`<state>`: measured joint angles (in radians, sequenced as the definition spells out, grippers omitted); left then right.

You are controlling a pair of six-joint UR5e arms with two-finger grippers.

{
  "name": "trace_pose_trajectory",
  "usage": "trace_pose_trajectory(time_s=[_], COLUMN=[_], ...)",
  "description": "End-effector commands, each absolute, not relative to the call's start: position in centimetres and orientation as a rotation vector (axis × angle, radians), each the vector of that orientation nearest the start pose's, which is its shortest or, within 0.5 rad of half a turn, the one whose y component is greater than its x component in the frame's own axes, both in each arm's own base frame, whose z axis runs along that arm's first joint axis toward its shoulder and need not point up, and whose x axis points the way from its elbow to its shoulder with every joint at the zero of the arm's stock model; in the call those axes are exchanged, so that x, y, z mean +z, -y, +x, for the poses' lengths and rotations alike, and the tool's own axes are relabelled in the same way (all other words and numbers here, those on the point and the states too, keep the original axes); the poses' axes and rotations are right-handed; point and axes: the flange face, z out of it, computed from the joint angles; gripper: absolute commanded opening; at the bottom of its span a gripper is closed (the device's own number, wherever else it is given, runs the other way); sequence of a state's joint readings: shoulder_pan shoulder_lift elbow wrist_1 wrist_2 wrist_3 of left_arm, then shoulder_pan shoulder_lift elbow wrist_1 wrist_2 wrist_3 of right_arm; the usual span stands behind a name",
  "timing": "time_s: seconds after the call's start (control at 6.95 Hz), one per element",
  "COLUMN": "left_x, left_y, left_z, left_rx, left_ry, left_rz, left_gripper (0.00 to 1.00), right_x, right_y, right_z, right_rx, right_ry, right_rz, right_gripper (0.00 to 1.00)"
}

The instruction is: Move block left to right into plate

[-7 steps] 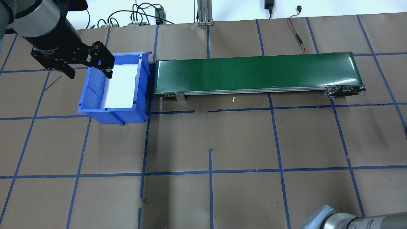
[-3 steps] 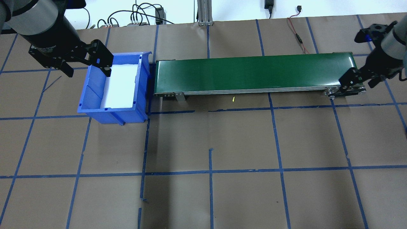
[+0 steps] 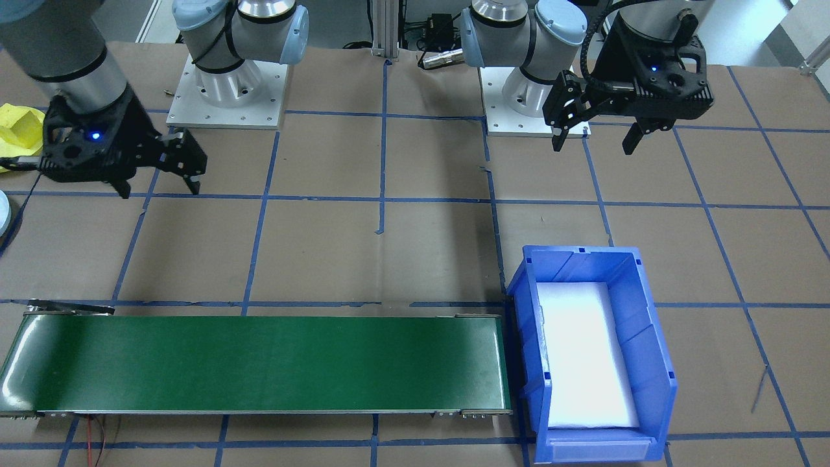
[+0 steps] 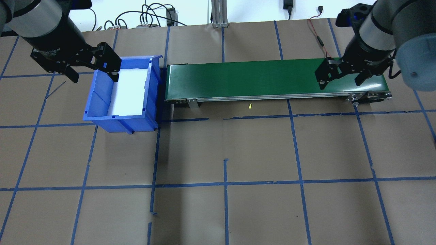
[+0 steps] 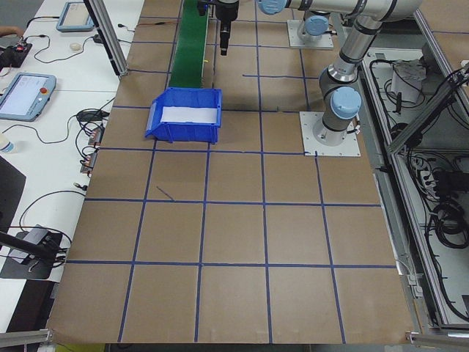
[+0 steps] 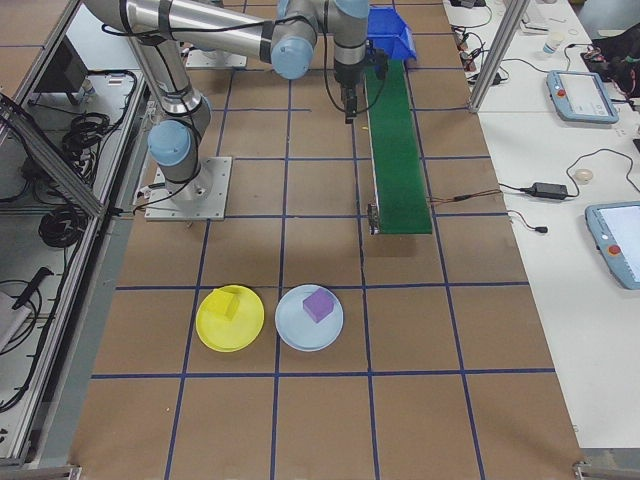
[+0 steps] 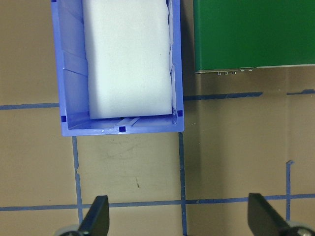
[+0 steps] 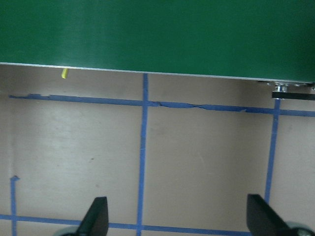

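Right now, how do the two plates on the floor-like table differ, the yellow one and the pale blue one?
The round yellow plate holds a yellow block, matching its colour; the round pale blue plate holds a purple block, which stands out against it. In the exterior right view the yellow plate lies nearer the robot's side and the pale blue plate nearer the green conveyor belt. Both look alike in size, lie flat, and each carries one block.

Even, bright overhead light, soft shadows, glare blowing out the bin's white liner; wrist views slightly soft.
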<state>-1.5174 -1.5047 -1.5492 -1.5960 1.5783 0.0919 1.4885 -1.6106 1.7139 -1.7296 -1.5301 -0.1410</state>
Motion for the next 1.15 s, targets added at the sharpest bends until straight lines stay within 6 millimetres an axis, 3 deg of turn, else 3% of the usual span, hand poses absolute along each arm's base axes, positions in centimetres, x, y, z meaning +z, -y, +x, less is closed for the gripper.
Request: trace_pose_trajectory(time_s=[0.0, 0.43, 0.72, 1.01], left_x=[52.8, 52.8, 52.8, 52.8], left_y=[47.5, 47.5, 47.5, 47.5], left_z=[-10.7, -10.7, -10.7, -10.7], left_rx=[-0.097, -0.097, -0.097, -0.097], left_ry=[-3.127, -3.129, -3.127, -3.127], left_rz=[0.060, 0.060, 0.060, 0.060], left_gripper=[1.00, 1.00, 1.00, 1.00], right_x=[46.8, 44.5, 44.6, 44.5], right_y=[47.0, 46.9, 47.3, 47.3], right_z=[15.3, 15.7, 14.6, 14.7], right_rx=[-0.072, -0.002, -0.008, -0.003], right_ry=[-3.075, -3.081, -3.087, -3.084], right_rz=[-0.040, 0.052, 0.082, 0.080], right_gripper=[1.00, 1.00, 1.00, 1.00])
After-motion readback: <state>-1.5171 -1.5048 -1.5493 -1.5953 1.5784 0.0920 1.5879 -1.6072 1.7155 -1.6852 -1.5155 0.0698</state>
